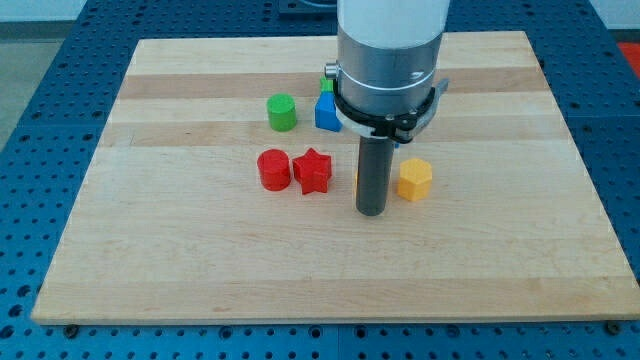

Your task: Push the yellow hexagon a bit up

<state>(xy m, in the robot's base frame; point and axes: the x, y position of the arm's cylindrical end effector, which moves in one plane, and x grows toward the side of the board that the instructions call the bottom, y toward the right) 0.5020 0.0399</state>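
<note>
Several blocks sit on our wooden board. Yellow hexagon lies right of centre, just right of my tip, apart from it. No gripper, only a rod. Red cylinder touches red star; green cylinder & blue block sit above.

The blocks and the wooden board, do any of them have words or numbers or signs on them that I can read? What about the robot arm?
None: no word, number, label or sign can be read anywhere in this view.
The wooden board is plain.
The yellow hexagon, red star, red cylinder, green cylinder and blue block carry no marks.
The arm's grey housing above my tip shows no lettering.
</note>
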